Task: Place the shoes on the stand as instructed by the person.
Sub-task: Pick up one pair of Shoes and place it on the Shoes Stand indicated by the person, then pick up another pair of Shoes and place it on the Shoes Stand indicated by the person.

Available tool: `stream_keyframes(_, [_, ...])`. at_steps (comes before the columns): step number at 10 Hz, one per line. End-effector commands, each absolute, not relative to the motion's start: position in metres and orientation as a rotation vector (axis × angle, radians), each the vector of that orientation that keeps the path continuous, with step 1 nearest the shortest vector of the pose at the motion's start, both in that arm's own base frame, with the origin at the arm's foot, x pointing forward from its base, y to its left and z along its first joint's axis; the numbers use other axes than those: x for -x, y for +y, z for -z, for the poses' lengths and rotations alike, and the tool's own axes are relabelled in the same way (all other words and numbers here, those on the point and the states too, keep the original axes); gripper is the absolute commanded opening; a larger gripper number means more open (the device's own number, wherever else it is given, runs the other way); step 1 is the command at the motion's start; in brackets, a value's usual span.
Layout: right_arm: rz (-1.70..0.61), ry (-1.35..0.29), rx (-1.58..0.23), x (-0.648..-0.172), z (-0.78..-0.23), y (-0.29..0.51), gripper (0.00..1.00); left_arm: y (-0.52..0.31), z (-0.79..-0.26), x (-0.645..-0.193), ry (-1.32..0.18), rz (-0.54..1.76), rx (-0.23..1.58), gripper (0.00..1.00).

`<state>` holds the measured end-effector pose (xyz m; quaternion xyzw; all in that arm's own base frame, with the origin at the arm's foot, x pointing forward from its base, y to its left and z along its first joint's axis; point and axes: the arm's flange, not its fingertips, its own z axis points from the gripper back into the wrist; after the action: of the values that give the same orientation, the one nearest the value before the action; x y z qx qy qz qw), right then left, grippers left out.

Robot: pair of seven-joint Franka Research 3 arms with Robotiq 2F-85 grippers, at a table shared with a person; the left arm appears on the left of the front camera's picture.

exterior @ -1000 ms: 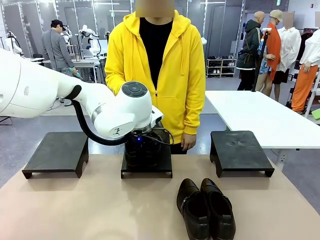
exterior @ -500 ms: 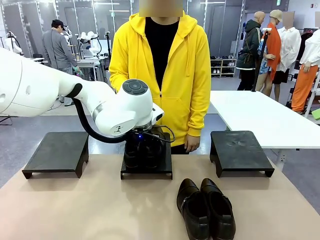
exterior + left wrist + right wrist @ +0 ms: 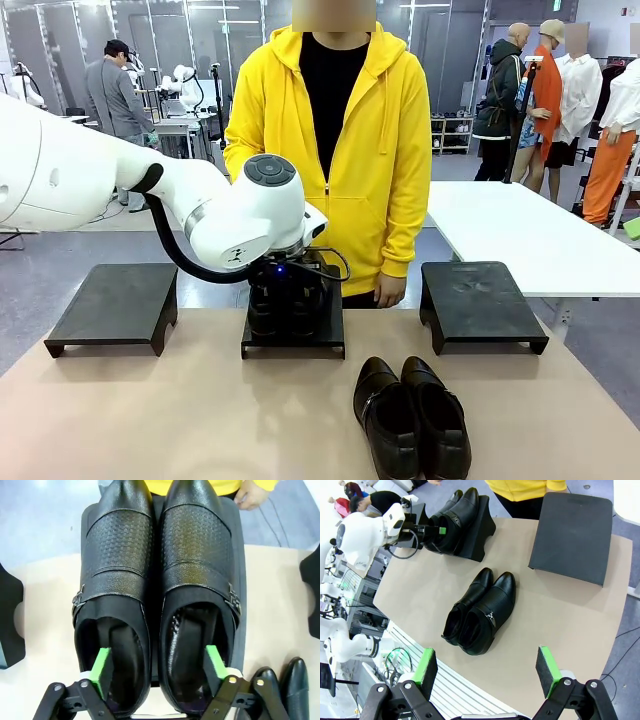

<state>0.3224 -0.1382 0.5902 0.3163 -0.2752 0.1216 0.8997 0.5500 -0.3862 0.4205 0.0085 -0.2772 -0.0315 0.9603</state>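
One pair of shiny black shoes [image 3: 155,580] rests side by side on the middle stand [image 3: 293,342], toes toward the person [image 3: 330,150]. My left gripper [image 3: 159,664] hovers at their heels, open, one green pad inside each shoe opening and clear of the leather. From the front, the left arm's wrist hides most of this pair [image 3: 285,300]. A second pair of shoes [image 3: 410,415] lies on the table, front right of centre, also in the right wrist view [image 3: 480,610]. My right gripper [image 3: 486,666] hangs open high above the table's near edge.
Bare black stands sit at the left [image 3: 115,305] and right [image 3: 480,300] of the middle one. The person's hand [image 3: 388,292] hangs just behind the table's far edge. A white table [image 3: 520,230] stands at the back right.
The person has shifted a little to the right. My left wrist has risen slightly above the middle stand; the shoes there have stayed in place.
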Motion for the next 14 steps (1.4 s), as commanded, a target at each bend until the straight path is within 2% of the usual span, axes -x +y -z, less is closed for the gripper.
stream_keyframes(1, [-0.267, -0.581, -0.66, -0.323, -0.59, -0.139, 1.0, -0.384, -0.422, -0.539, -0.573, 0.128, -0.01, 0.73])
stream_keyframes(2, [-0.267, -0.581, -0.66, -0.323, -0.59, -0.139, 1.0, -0.386, -0.42, -0.55, -0.562, 0.064, -0.017, 0.73])
stream_keyframes(14, [-0.267, -0.581, -0.66, -0.323, -0.59, -0.139, 1.0, -0.386, -0.42, -0.55, -0.562, 0.064, -0.017, 0.73])
